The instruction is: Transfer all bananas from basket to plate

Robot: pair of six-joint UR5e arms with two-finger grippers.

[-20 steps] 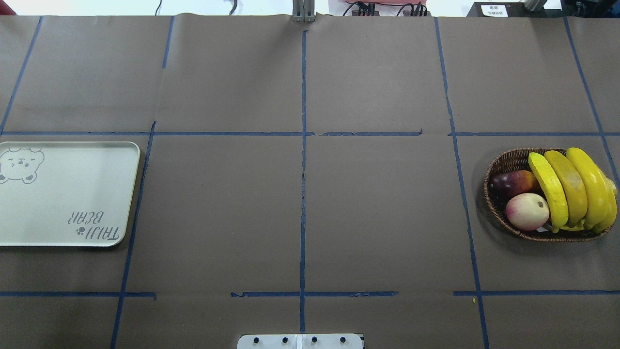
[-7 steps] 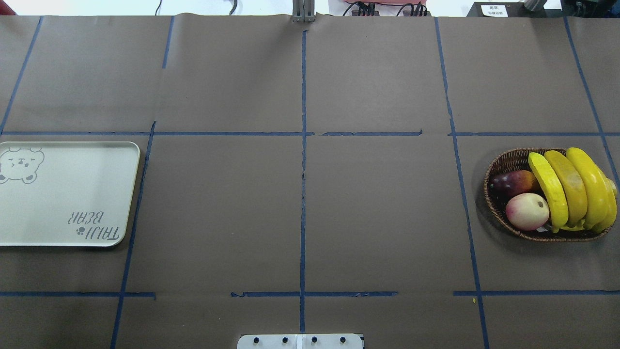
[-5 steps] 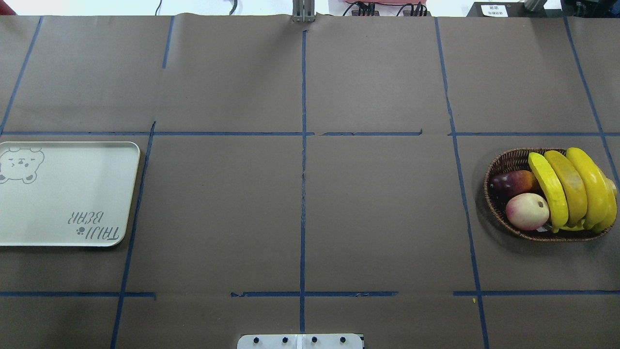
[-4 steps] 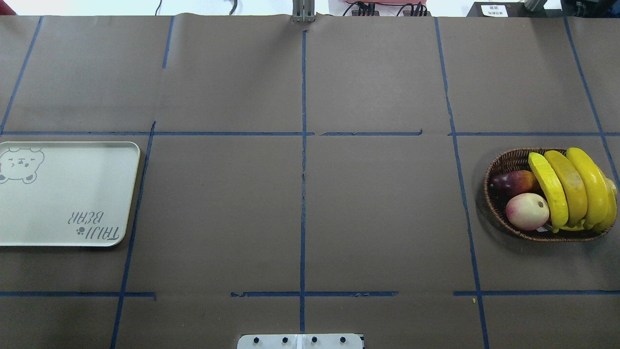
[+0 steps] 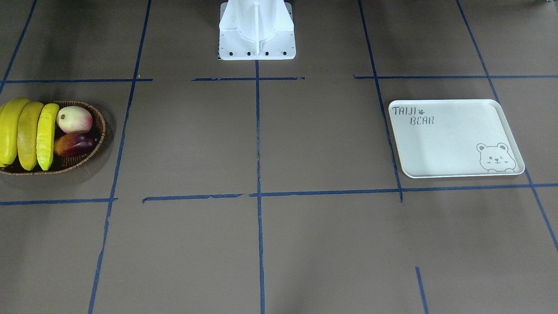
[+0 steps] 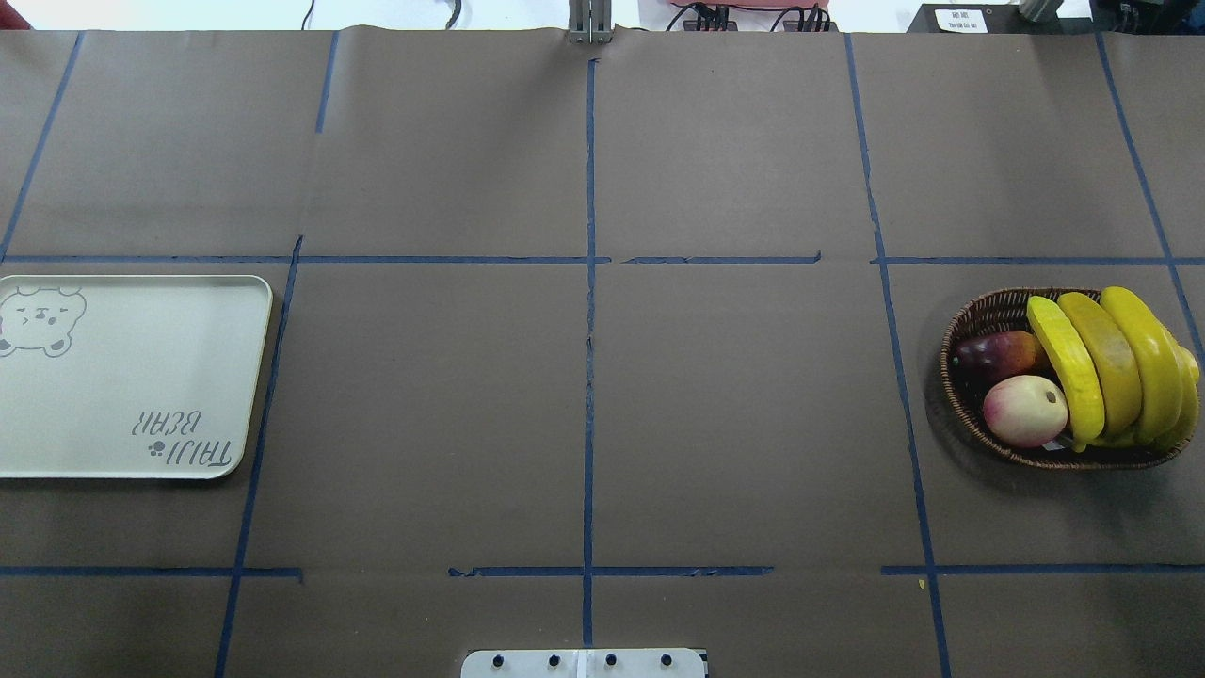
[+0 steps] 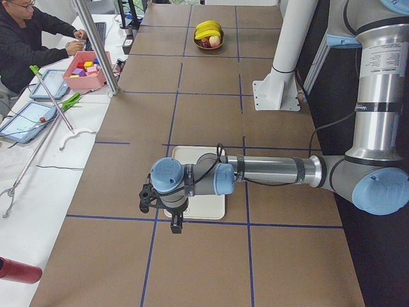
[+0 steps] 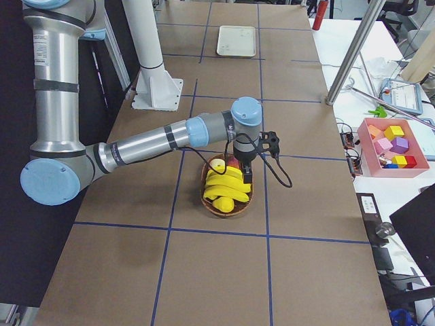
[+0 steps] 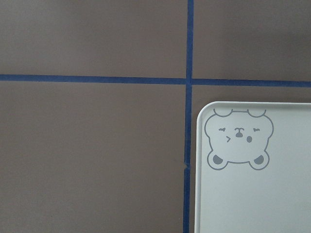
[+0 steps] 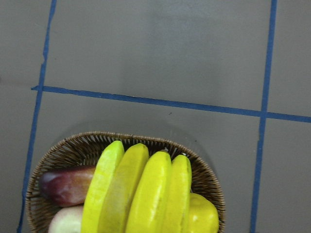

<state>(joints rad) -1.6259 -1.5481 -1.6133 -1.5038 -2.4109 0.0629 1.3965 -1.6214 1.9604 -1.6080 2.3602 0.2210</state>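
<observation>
step 1, nothing transferred yet: the bananas lie side by side in the basket at the desk right end, and the plate sits bare at the left end. the right tool hangs over the basket, the left tool over the plate's corner; both are wide open. next: the right tool should descend and pinch 1 banana mid-length. the bananas look smooth, curved, bright yellow.

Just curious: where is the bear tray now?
The plate lies bare at the overhead view's left edge, on the robot's left side, far from the basket at the right.
</observation>
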